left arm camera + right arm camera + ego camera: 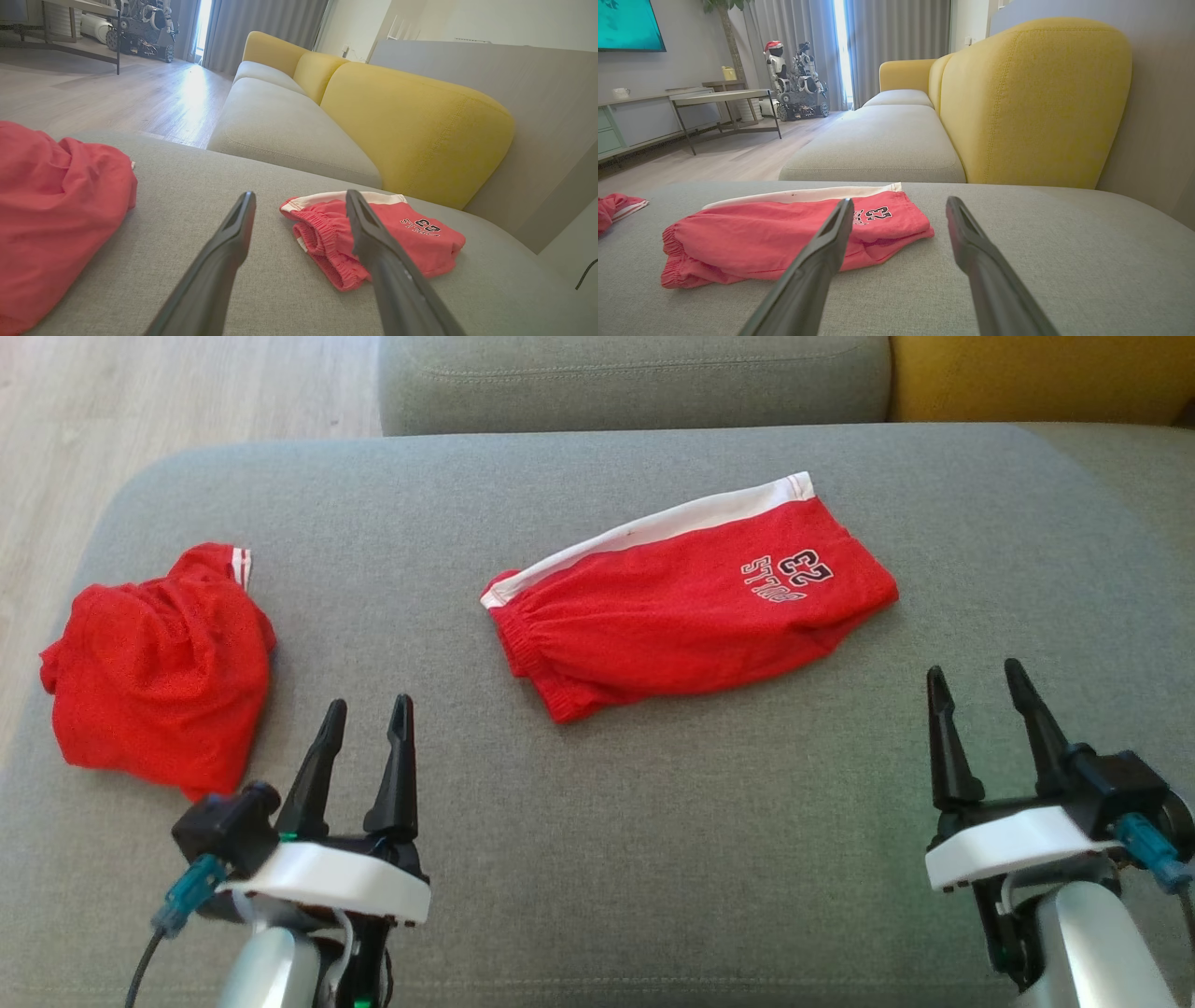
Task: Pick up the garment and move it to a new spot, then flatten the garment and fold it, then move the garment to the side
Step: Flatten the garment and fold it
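The red shorts (691, 607) are thin, light cloth. They look limp, with no stiffness of their own, and would likely sag and come unfolded if lifted by a single corner. They lie folded and fairly flat near the middle of the grey seat cushion (653, 859), a little toward 1 o'clock from the head view's centre. A white side stripe (653, 527) runs along their far edge, and the gathered elastic waistband (527, 658) is at their 8 o'clock end. That thicker waistband looks the surest hold for one gripper, and the printed leg end at 3 o'clock suits the other, so the fold would travel as one stack. A second, crumpled red garment (159, 681) sits well apart at 9 o'clock. The left gripper (370, 703) hovers at 7 o'clock near that crumpled piece, and the right gripper (973, 670) hovers at 4 o'clock, its fingers leaning toward 11. Both have their fingers fully parted, hold nothing and are clear of any cloth. Folding seems done, and the move aside is left.
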Robot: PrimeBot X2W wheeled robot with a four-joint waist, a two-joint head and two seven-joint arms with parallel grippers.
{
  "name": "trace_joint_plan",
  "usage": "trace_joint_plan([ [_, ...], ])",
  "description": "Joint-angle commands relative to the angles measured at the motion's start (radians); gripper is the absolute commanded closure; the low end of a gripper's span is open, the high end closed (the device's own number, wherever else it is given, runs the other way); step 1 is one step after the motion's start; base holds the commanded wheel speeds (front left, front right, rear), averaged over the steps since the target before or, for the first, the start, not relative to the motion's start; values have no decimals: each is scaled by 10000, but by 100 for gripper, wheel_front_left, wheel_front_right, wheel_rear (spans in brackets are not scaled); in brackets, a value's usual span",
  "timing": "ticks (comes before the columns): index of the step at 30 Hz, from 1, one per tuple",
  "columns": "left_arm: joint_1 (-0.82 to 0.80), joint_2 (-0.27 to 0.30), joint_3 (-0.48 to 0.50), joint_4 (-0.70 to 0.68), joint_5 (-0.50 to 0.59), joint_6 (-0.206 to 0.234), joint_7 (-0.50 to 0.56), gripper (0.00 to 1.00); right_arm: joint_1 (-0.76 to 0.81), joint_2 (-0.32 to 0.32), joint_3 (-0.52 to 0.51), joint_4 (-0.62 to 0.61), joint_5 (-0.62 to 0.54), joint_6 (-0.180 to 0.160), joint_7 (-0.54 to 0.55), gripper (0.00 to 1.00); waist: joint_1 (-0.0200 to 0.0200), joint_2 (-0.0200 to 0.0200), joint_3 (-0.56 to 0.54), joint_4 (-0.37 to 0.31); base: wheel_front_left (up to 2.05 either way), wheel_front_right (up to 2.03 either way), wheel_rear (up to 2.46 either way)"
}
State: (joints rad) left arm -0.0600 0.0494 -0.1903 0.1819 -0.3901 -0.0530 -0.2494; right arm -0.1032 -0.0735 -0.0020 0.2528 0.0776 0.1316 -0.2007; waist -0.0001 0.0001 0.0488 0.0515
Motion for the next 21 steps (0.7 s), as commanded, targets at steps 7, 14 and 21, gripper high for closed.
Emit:
trace_joint_plan([
  [7,-486,10,131,-480,-58,-51,-124,0,-404,155,-134,-181,447,-9,442,0,1,-1,337,188,0,0,0],
  [14,-846,9,-92,-561,-133,-105,-124,0,-1431,225,-562,749,2034,-9,1309,0,1,-1,1018,545,0,0,0],
  [21,-1117,9,-372,-466,-231,-167,-124,0,-2654,230,-1066,2205,3831,-9,1905,0,1,-1,1539,1054,0,0,0],
])
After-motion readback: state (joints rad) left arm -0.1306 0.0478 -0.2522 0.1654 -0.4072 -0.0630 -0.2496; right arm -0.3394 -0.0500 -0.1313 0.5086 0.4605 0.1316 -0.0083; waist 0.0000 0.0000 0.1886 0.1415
